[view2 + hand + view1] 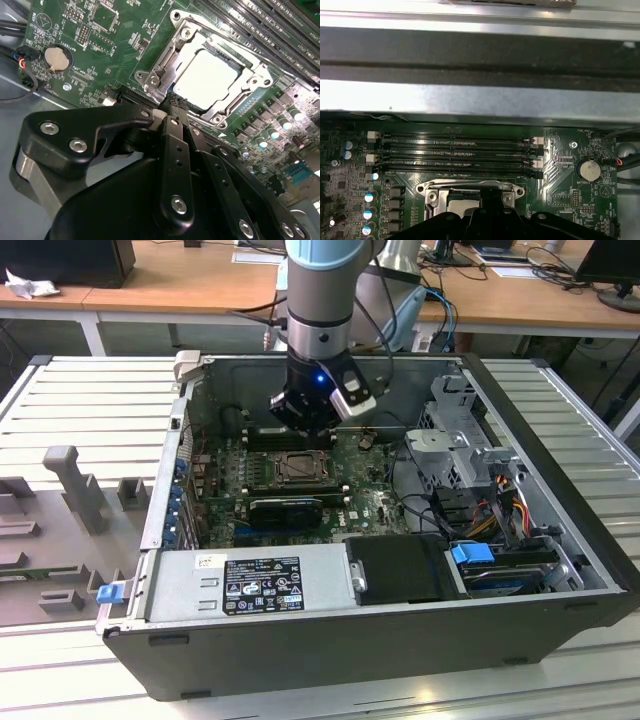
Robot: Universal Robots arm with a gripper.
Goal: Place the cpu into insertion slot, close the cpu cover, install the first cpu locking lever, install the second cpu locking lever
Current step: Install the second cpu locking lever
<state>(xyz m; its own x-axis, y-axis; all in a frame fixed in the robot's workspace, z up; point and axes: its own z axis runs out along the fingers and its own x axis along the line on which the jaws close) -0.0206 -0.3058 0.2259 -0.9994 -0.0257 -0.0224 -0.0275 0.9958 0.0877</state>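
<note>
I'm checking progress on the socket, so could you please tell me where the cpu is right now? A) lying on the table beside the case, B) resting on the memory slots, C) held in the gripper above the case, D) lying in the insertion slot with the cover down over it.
D: in the second wrist view the cpu lies in the insertion slot, the cpu cover framing its edges.

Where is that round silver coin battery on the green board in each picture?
Exterior view: too small to tell.
Second wrist view: coin battery sits apart from the chip socket, near black cables.
First wrist view: coin battery beside the memory slots' ends.
Shared landmark: the chip socket.
</note>
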